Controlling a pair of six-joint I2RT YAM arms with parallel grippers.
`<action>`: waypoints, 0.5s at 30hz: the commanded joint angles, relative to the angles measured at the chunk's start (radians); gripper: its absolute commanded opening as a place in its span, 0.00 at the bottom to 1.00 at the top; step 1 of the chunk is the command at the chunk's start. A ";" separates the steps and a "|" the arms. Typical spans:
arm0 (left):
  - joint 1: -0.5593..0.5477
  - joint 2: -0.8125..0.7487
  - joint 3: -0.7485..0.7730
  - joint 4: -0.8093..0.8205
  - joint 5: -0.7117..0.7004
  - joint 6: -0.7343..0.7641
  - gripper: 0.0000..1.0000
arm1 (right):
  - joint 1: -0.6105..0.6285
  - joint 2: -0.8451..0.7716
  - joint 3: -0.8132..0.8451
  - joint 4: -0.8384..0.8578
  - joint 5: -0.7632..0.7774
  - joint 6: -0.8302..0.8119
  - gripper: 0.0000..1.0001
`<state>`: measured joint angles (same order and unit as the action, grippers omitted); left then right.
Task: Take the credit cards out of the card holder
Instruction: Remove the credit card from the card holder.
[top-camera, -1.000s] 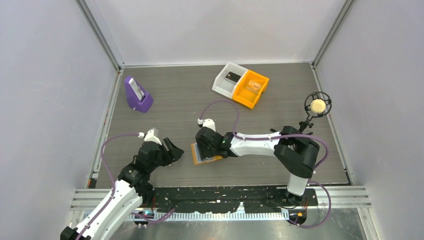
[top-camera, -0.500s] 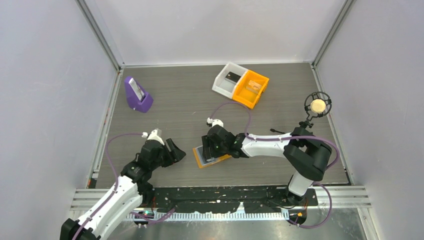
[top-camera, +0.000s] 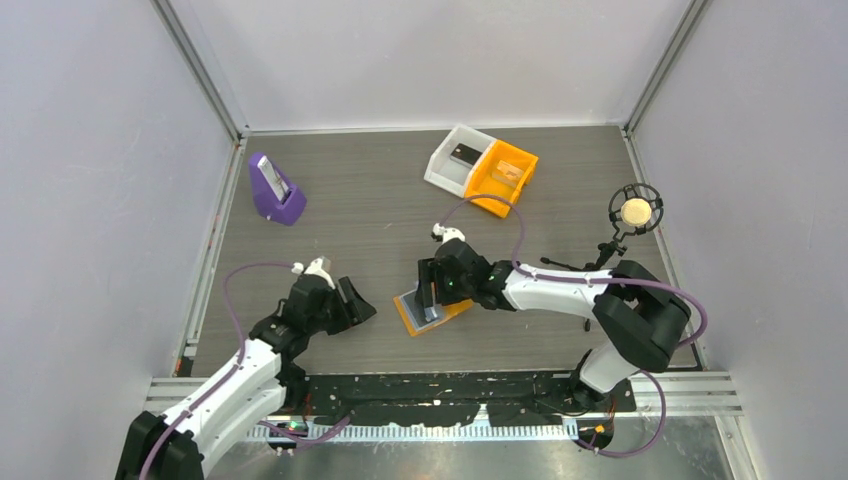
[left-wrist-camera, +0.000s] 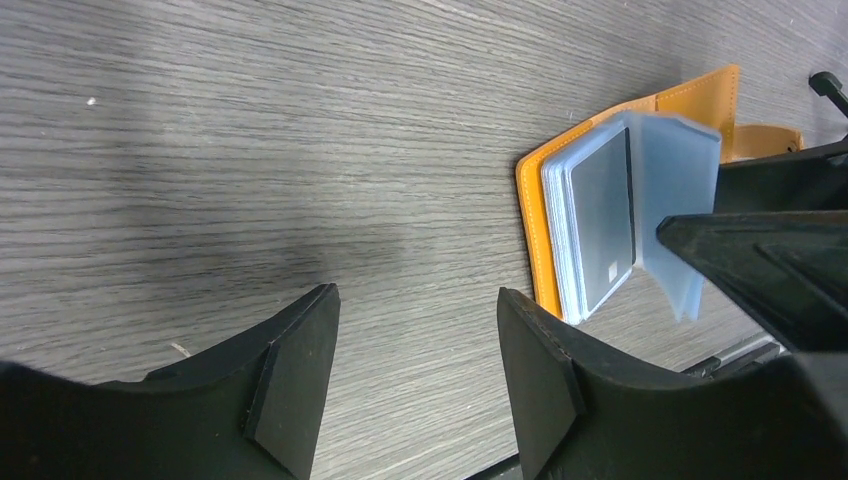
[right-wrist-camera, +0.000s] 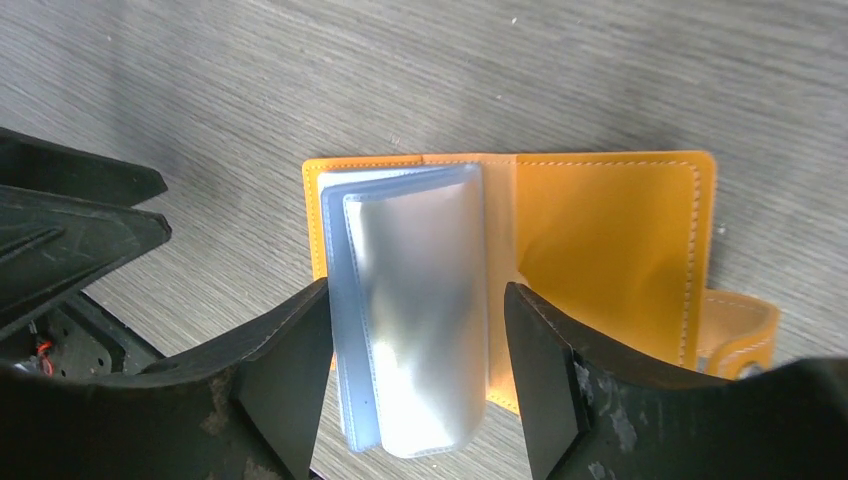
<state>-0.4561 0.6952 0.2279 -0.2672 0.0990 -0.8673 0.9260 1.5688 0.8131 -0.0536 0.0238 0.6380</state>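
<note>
**A:** Where's the card holder (right-wrist-camera: 610, 250)?

**B:** It lies open on the table (top-camera: 370, 200), in the middle of the near side, right under the right gripper (right-wrist-camera: 412, 380). The jaws are spread either side of the light blue sleeves (right-wrist-camera: 420, 300) and pinch nothing.

**A:** And the left gripper (left-wrist-camera: 415, 370)?

**B:** Also spread and empty, just left of the holder.

**A:** How should a card come out?

**B:** I'd pin the orange cover with one arm. The other should nip only the card's edge and draw it slowly along the sleeve, or the holder may slide.
</note>
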 joint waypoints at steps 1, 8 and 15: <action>-0.001 0.010 0.048 0.062 0.024 0.004 0.61 | -0.022 -0.066 -0.008 0.003 -0.006 -0.034 0.69; -0.002 0.008 0.032 0.080 0.024 -0.005 0.62 | -0.051 -0.068 0.001 -0.068 0.060 -0.074 0.68; -0.001 0.004 0.013 0.101 0.034 -0.010 0.62 | -0.073 -0.106 -0.005 -0.125 0.112 -0.104 0.63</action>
<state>-0.4561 0.7048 0.2333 -0.2268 0.1146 -0.8761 0.8616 1.5215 0.8101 -0.1501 0.0826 0.5682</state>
